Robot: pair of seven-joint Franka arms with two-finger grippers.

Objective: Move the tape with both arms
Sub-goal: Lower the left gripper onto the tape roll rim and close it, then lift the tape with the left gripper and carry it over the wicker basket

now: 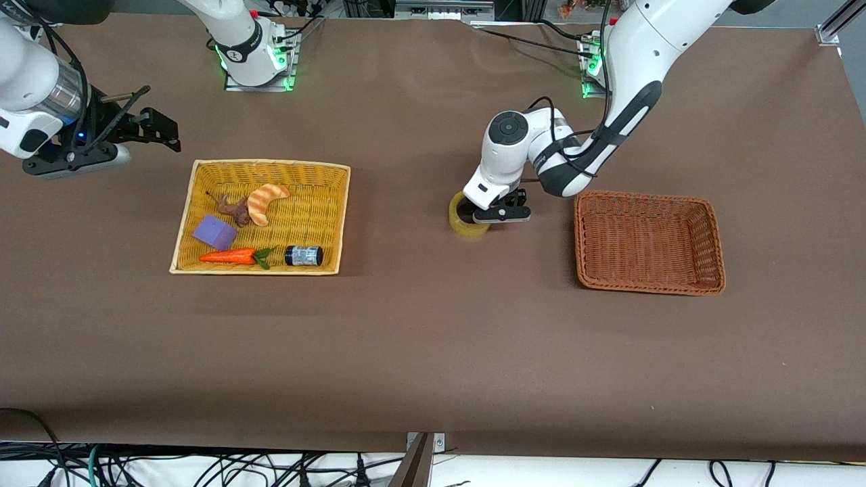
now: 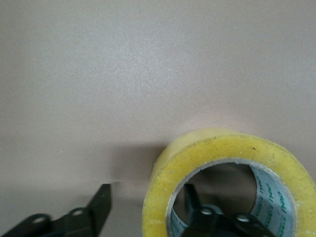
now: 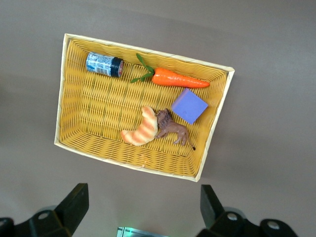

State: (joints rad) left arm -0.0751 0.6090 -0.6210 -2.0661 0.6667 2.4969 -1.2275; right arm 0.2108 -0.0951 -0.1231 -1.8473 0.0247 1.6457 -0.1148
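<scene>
The tape (image 1: 465, 228) is a yellowish ring lying flat on the brown table between the two baskets. My left gripper (image 1: 498, 211) is down at the tape and open. In the left wrist view the tape (image 2: 222, 148) fills the lower corner. One finger stands inside its hollow centre and the other finger (image 2: 100, 203) stands outside, clear of the wall, so the left gripper (image 2: 148, 192) straddles the wall. My right gripper (image 1: 157, 130) waits open and empty in the air over the table at the right arm's end; it also shows in the right wrist view (image 3: 143, 195).
A yellow wicker basket (image 1: 338, 203) holds a croissant (image 1: 265, 201), a toy lion (image 1: 233, 210), a purple block (image 1: 215, 232), a carrot (image 1: 230, 256) and a small dark jar (image 1: 304, 256). An empty brown wicker basket (image 1: 648, 287) sits beside the tape toward the left arm's end.
</scene>
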